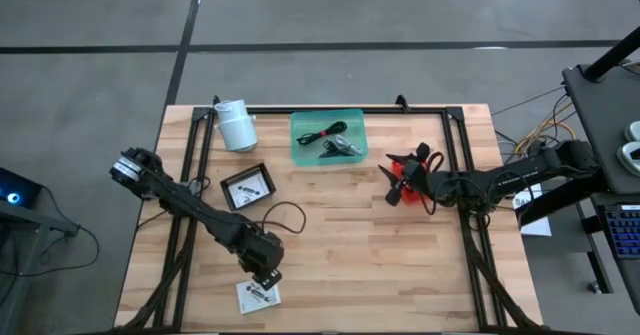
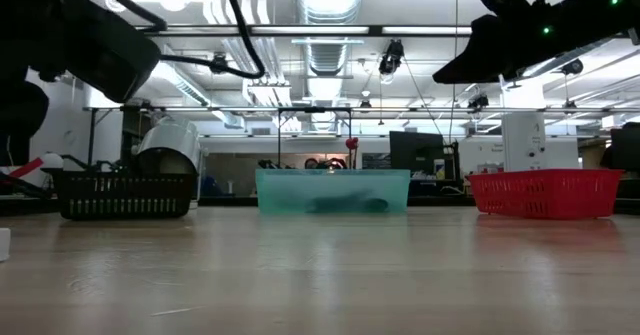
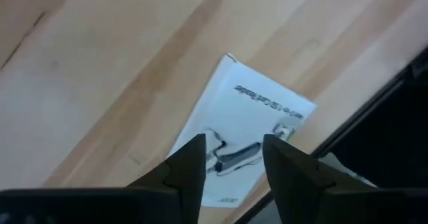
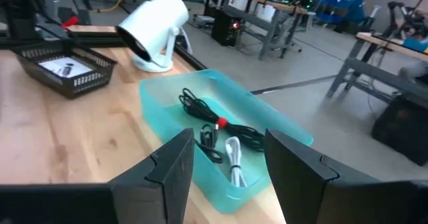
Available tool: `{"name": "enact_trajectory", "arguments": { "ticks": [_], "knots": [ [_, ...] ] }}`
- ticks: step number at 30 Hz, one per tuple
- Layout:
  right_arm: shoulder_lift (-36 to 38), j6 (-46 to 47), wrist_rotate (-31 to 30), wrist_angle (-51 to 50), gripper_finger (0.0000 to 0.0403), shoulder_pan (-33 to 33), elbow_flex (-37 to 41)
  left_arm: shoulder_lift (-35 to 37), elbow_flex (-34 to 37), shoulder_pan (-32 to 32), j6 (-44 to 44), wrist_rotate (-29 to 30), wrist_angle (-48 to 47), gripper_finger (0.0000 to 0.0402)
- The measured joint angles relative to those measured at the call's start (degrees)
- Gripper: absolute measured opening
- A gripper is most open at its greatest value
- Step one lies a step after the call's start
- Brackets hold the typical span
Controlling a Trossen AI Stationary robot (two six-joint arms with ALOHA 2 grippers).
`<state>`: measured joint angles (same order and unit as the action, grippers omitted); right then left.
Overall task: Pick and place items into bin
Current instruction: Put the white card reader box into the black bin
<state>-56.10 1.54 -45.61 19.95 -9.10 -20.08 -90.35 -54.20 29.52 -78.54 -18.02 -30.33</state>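
A flat white packet with black print (image 1: pixel 258 295) (image 3: pixel 247 134) lies on the wood near the table's near edge. My left gripper (image 1: pixel 266 273) (image 3: pixel 231 154) hangs over it, open, its fingers on either side of the print; no contact shows. My right gripper (image 1: pixel 393 183) (image 4: pixel 227 157) is open above the red basket (image 1: pixel 405 175) and faces the teal bin (image 1: pixel 328 136) (image 4: pixel 221 130). The bin holds black cables and a silvery-white cord (image 4: pixel 234 160). A second packet (image 1: pixel 245 186) lies in the black basket (image 1: pixel 247 187). A thin black cable (image 1: pixel 290 215) loops in the air from my left arm.
A white cylindrical device (image 1: pixel 236 125) (image 4: pixel 155 20) stands at the far edge, left of the teal bin. The low view shows the black basket (image 2: pixel 125 193), teal bin (image 2: pixel 332 190) and red basket (image 2: pixel 545 193) in a row. A black frame (image 1: pixel 455 125) rings the table.
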Motion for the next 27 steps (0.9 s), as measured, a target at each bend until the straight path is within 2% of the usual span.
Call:
{"name": "enact_trajectory", "arguments": {
  "ticks": [5, 8, 18, 22, 27],
  "knots": [
    [0.00, -0.48, 1.10, 0.03, 0.0169, -0.02, 0.00, -1.04, 0.16, 0.27, 1.76, -0.02, 1.44, 0.0176],
    [0.00, -2.23, 1.10, 0.06, 0.0169, -0.02, -0.04, -1.27, -0.56, 0.51, 5.75, -0.44, 1.38, 0.0187],
    [0.00, -8.29, 1.10, 0.23, 0.0169, -0.02, -1.76, -1.46, -0.41, 4.09, 6.89, 1.22, 0.92, 0.0161],
    [0.02, -10.73, 1.10, 0.54, 0.0169, -0.02, -2.18, -1.52, 0.25, 4.02, 8.37, 5.44, 0.70, 0.0153],
    [0.02, -13.34, 1.08, 0.63, 0.0169, 0.00, -2.39, -2.52, 0.48, 4.26, 9.55, 4.90, -0.47, 0.0152]
  ]
}}
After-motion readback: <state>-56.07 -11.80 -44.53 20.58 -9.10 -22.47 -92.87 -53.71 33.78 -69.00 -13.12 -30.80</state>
